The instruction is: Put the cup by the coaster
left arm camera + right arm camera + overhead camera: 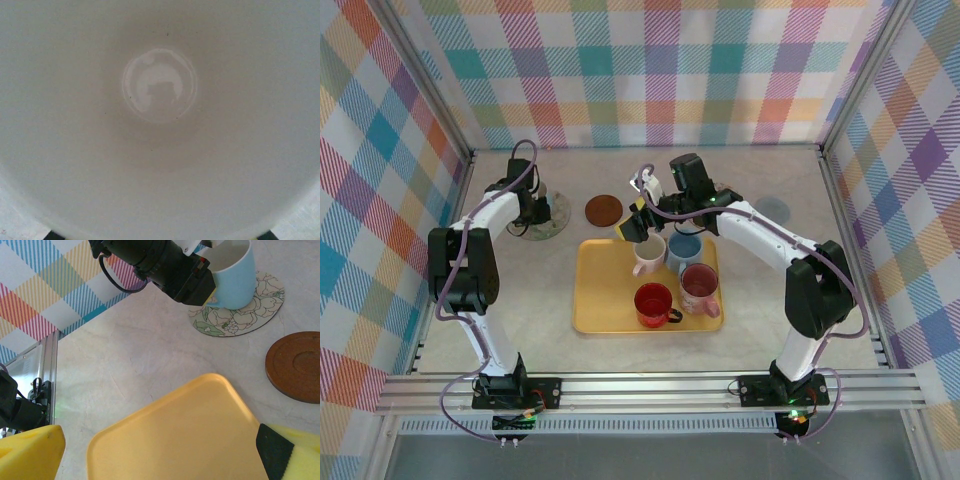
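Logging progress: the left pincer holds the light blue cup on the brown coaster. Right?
No: the right wrist view shows the left pincer holding the light blue cup on the floral coaster; the brown coaster beside it is bare.

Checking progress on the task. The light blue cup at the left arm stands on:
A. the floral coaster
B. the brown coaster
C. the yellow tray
A: the right wrist view shows the cup on the floral coaster, with the brown coaster bare beside it.
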